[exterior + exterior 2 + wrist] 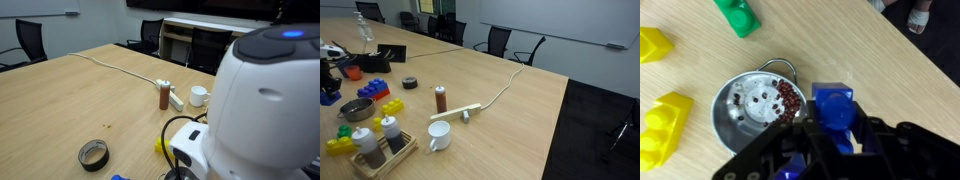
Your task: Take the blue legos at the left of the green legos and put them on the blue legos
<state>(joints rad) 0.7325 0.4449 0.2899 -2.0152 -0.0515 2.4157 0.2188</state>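
1. Over the rim of the metal bowl (725, 115), your gripper (830, 135) hangs with its jaws clamped on the blue legos (833, 100), as the wrist view shows.
2. The green legos (737, 15) lie on bare wood past the bowl, apart from it and inward of the worktop's edge.
3. Yellow bricks (662, 125) sit just beside the bowl, which holds red beans (790, 97).
4. In both exterior views, a tape roll (410, 83), brown bottle (440, 98) and white mug (439, 135) stand farther along the worktop.

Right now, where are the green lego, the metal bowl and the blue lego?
green lego (737, 15), wrist view, on its studded top.
metal bowl (724, 112), wrist view, on its bare left wall.
blue lego (834, 108), wrist view, on its upper face.
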